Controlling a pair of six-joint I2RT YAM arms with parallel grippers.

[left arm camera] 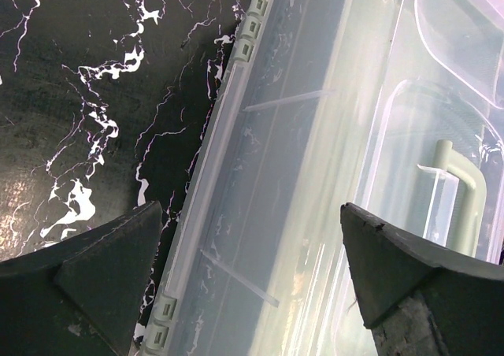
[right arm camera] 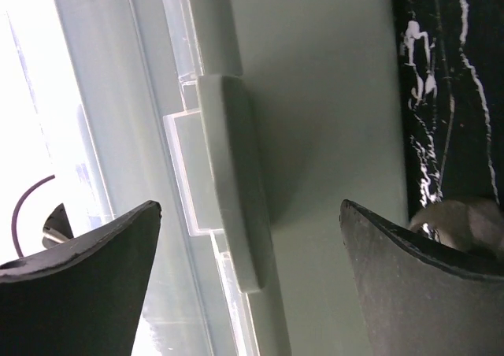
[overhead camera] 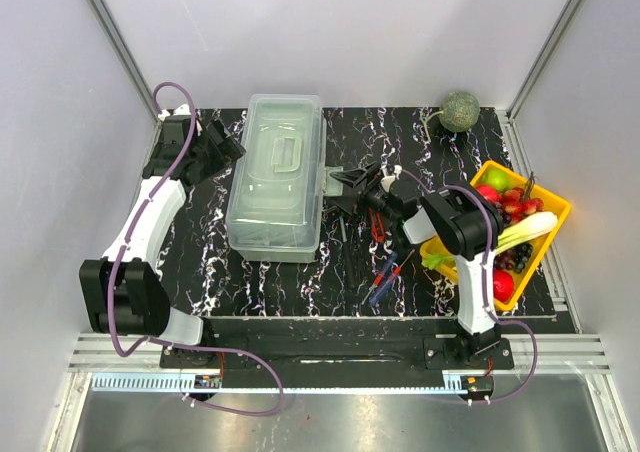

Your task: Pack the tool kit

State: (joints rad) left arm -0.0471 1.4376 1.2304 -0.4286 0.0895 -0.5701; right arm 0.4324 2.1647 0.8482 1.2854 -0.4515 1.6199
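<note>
On the table lay a black mat (overhead camera: 200, 262) veined with white, closed in by pale grey walls (overhead camera: 350, 32) on three sides, with a metal rail (overhead camera: 330, 347) along the near edge. The tool kit (overhead camera: 275, 177) sat left of centre on the mat, a long pale grey-green box lying far to near, its clear lid down and a recessed handle (overhead camera: 285, 152) in the top.

The left gripper (overhead camera: 232, 144) hung at the box's far left edge with its jaws wide apart and nothing in them. The right gripper (overhead camera: 347, 180) stood just beside the box's right wall, facing a side latch (right arm camera: 236, 183), its jaws also spread wide and empty.

Between the box and a yellow tray (overhead camera: 555, 212) of fruit, loose tools lay scattered: red pliers (overhead camera: 377, 224), red and blue screwdrivers (overhead camera: 385, 277), and darker pieces hard to make out against the mat. The right arm reached over them. A green melon (overhead camera: 459, 111) rested in the far right corner.
</note>
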